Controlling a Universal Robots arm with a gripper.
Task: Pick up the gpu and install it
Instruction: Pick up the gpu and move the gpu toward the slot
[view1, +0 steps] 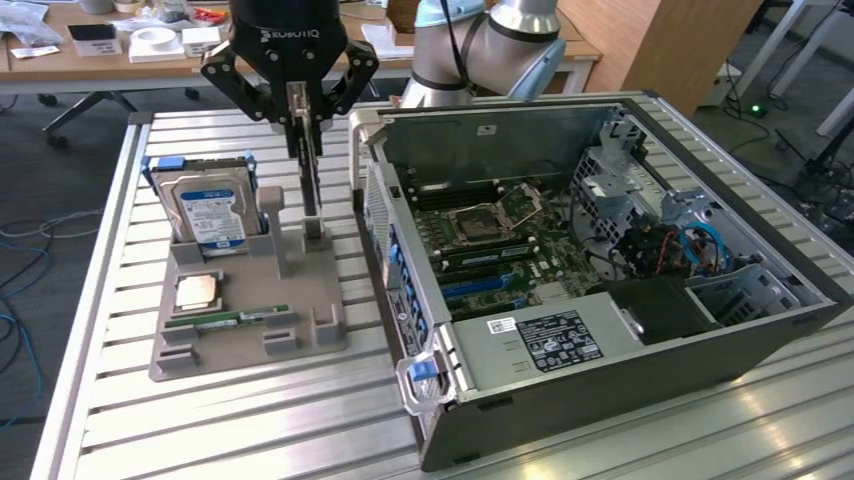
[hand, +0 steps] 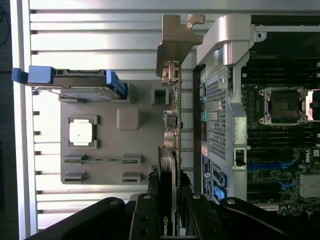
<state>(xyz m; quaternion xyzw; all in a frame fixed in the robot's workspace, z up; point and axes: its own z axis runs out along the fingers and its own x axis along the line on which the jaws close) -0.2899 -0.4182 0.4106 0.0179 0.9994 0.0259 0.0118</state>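
Slatted worktop (view1: 200, 420), open computer case (view1: 601, 370).
Robotiq-branded hand (view1: 304, 112) grips the gpu (view1: 310, 180) upright, just beside the case.

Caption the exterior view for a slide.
Gripper clamps the upright gpu at the grey holder, beside the open case.

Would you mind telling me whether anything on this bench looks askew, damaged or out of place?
Nothing stands out. The gpu is upright in the pincer, the hard drive stands in its holder, and the case lies open, undamaged.
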